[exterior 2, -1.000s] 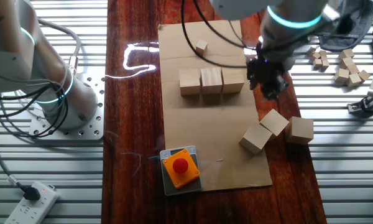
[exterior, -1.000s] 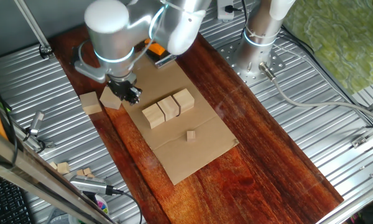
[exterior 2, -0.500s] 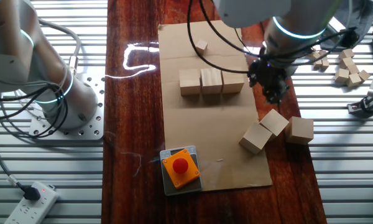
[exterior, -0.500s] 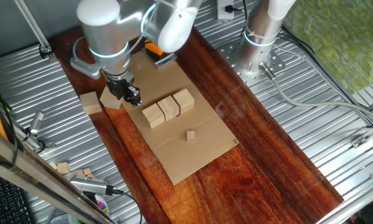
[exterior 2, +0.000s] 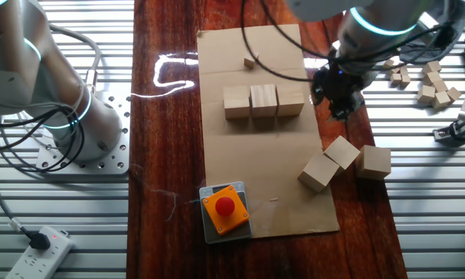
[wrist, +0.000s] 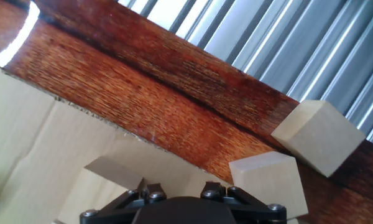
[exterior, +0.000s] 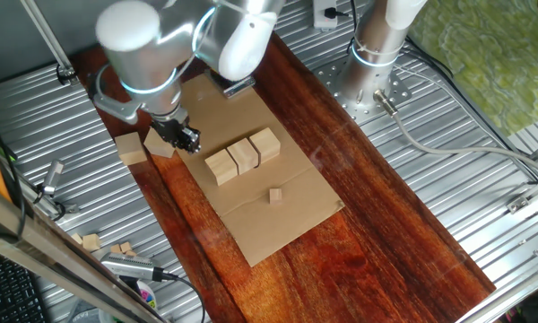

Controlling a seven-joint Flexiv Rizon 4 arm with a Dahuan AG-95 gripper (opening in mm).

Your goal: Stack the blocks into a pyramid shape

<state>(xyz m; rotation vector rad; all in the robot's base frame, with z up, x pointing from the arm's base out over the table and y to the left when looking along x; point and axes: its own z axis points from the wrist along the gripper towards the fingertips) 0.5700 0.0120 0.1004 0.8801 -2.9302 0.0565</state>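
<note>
Hovering over the edge of the flat brown cardboard sheet (exterior 2: 263,124), the robot's dark two-finger hand (exterior 2: 338,103) sits between the finished row and the loose blocks. No block is visible between the fingers in either fixed view; the jaws are spread, since the hand view shows both fingertips apart.

Done so far, as judged from the layout: three plain pale wooden cubes (exterior 2: 263,101) stand side by side, with narrow gaps between them, in a straight row on the cardboard. This reads as the pyramid's bottom layer. Nothing is stacked on top of it.

Left to do: three more pale wooden cubes of the same size (exterior 2: 343,160) lie in a loose cluster near the cardboard's corner, one on the cardboard, one straddling its edge, one on the dark red wooden tabletop (exterior 2: 170,116). In the hand view two of them (wrist: 287,168) are close together just ahead of the hand, both rotated relative to the jaws. Two would go on the second layer and one on the apex, so the task looks roughly half complete.

Not part of the stack: a much tinier wooden cube (exterior 2: 250,61) on the far part of the cardboard, and an orange box with a red button (exterior 2: 224,208) at the near corner.
</note>
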